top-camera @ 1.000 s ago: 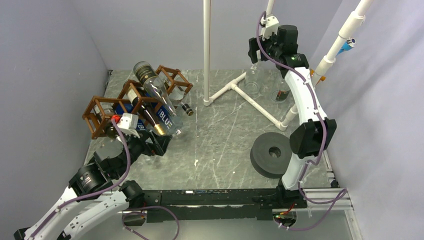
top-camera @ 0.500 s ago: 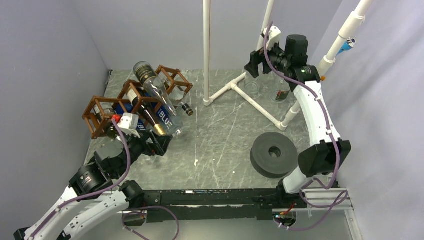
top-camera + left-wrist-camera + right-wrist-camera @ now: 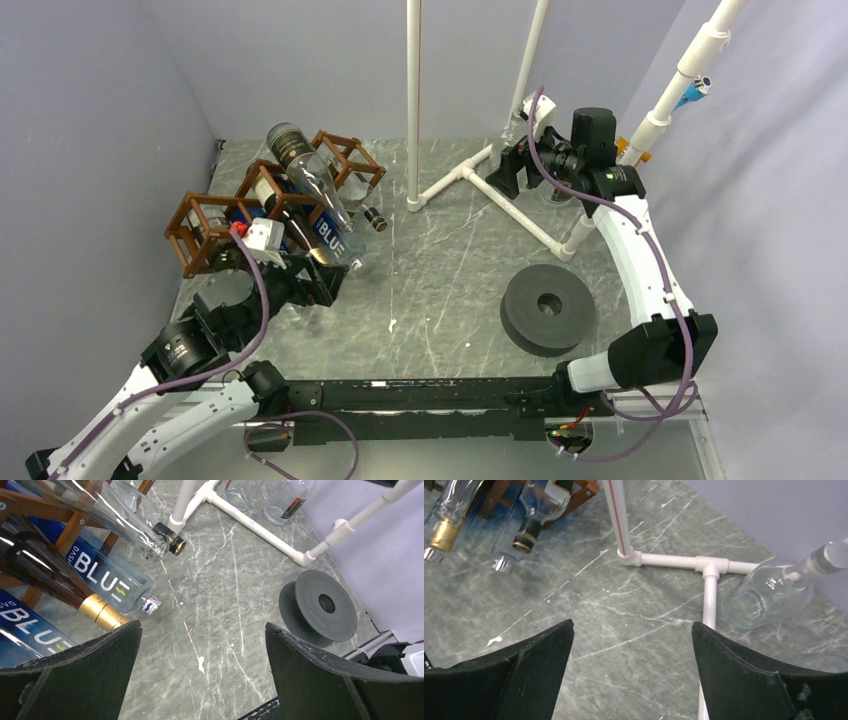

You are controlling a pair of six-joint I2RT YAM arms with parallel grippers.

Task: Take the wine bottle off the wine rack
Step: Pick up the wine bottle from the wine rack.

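Wine bottle (image 3: 50, 577): taken to be the dark one with the gold foil neck (image 3: 102, 612). It is lodged in the wine rack (image 3: 30, 507), which sits at about 10 o'clock from the centre of the table (image 3: 440, 270) in the top view. The bottle lies sloped, neck down and out towards the open table, with a blue-labelled bottle (image 3: 107, 580) just beside it.

Progress: removal is judged not yet begun. The bottle is not gripped or touched and is fully seated in its cell. The approach, the grasp, the withdrawal along the bottle's axis and the set-down are all left.

Left gripper (image 3: 200, 675): its jaws are spread wide with nothing between them. In its wrist view the foil neck is seen at about 10 o'clock from the gap, just above the tip of the left finger (image 3: 75, 675) and outside the jaws. Contact between the two cannot be confirmed. A shift towards 10 o'clock is judged necessary to bracket the neck.

Right gripper (image 3: 631, 675): its jaws are also wide and empty, over bare table at about 1 o'clock and well apart from the rack. A clear bottle (image 3: 774, 595) is noted at about 2 o'clock in its view.
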